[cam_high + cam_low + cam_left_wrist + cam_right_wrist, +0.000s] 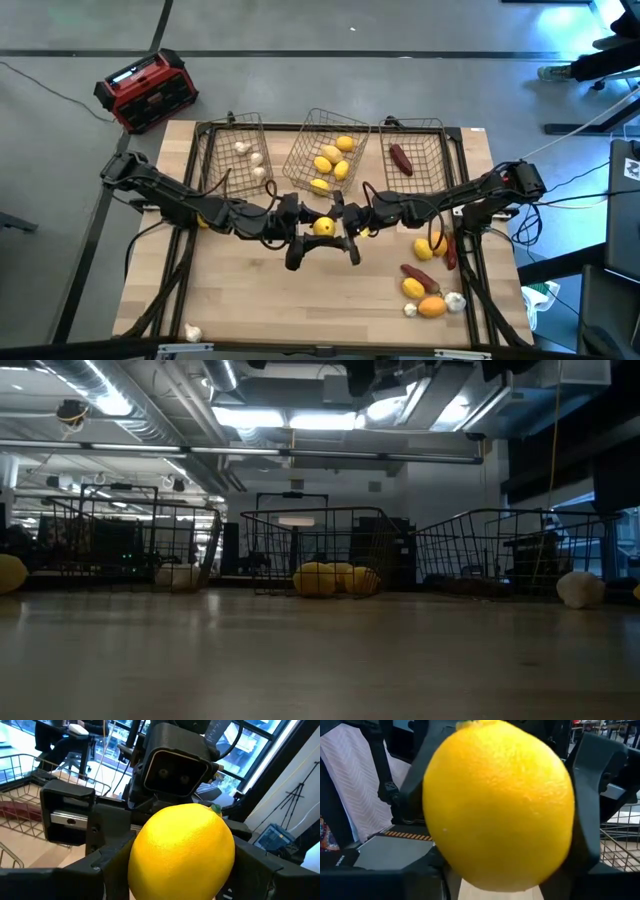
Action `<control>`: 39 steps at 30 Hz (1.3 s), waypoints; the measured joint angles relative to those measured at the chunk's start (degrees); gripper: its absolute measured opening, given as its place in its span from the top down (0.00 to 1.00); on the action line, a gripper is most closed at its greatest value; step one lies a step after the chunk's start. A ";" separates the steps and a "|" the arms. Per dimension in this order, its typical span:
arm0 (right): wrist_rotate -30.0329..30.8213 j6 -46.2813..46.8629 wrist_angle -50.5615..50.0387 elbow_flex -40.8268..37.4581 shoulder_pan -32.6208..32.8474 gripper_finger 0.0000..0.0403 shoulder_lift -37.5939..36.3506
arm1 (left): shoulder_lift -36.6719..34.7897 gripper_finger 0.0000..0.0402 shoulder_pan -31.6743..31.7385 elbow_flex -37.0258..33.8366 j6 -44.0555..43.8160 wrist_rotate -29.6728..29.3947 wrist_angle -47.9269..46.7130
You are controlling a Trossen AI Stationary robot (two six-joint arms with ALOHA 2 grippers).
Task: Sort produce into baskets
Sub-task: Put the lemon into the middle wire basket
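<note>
A yellow lemon hangs in the air over the table's middle, between my two grippers, which face each other. It fills the left wrist view and the right wrist view. My left gripper is part open around it. My right gripper is part open, its fingers standing close on either side of the lemon. Three wire baskets stand along the far edge: the left one holds white bulbs, the tilted middle one holds lemons, and the right one holds a dark red piece. My left gripper pinches the lemon's two opposite sides between its two fingers. The fingers lie level and come from the table's left. The lemon is lifted clear of the table, with its stem end up.
Loose produce lies at the right front: lemons, an orange piece, dark red pieces and white bulbs. One lemon lies under the left arm, and a white bulb lies at the near left corner. A red-and-black box stands on the floor beyond the table.
</note>
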 joint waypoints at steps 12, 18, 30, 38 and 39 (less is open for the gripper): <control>5.12 5.57 -1.72 0.04 0.04 0.32 -0.19 | 0.28 0.35 0.23 -0.18 0.46 -1.88 -0.38; 3.58 4.86 -2.38 0.24 0.00 0.26 -0.80 | -0.45 0.35 0.17 -0.22 2.04 -3.45 -0.77; 8.56 5.42 -2.97 0.31 -0.11 0.25 -2.73 | -1.85 0.35 -0.16 -0.26 5.87 -8.40 -1.57; 8.95 5.57 -1.39 0.31 -0.11 0.36 -2.73 | -1.91 0.35 -0.19 -0.20 5.86 -8.29 -0.97; 8.96 5.55 -1.39 0.31 -0.11 0.39 -2.73 | -1.94 0.35 -0.19 -0.20 5.85 -8.27 -0.98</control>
